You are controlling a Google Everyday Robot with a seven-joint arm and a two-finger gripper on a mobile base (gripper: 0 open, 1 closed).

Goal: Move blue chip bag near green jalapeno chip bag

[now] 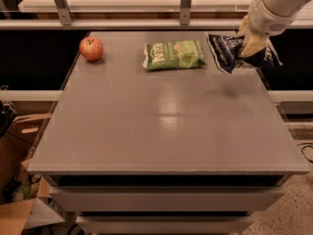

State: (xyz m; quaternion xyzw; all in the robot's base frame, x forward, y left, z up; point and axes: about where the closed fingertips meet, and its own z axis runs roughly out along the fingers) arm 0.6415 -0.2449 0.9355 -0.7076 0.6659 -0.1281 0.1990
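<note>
The green jalapeno chip bag (pixel 174 55) lies flat on the grey table (pixel 166 116) at the back middle. My gripper (pixel 249 47) is at the back right, shut on the blue chip bag (pixel 226 50). The dark navy bag hangs crumpled in the air above the table's right rear corner, just right of the green bag, with a small gap between them. The white arm reaches in from the top right and hides part of the blue bag.
A red apple (pixel 91 48) sits at the table's back left. A rail with metal posts (pixel 186 4) runs behind the table. Cardboard boxes (pixel 17 180) stand on the floor at the left. Drawers (pixel 166 199) lie below the table top.
</note>
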